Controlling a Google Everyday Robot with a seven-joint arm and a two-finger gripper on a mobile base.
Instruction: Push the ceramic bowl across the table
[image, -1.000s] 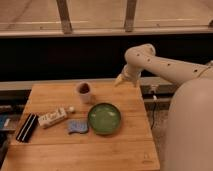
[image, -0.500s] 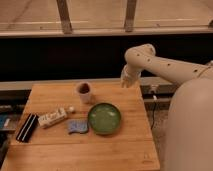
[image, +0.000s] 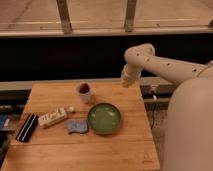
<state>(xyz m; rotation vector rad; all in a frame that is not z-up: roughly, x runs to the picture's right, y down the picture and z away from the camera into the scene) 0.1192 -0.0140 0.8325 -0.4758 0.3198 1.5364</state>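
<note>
The green ceramic bowl (image: 104, 118) sits upright on the wooden table (image: 60, 150), right of centre. My gripper (image: 127, 79) hangs from the white arm above the table's far right edge, well behind and to the right of the bowl, touching nothing.
A small pale cup (image: 84, 92) stands behind the bowl to the left. A blue-grey cloth pad (image: 77, 126) lies just left of the bowl. A white packet (image: 52, 118) and a dark flat item (image: 27, 127) lie at the left. My white base (image: 187, 130) is right of the table.
The arm's end has stayed in place over the table's far right edge. The bowl and other objects have not moved.
</note>
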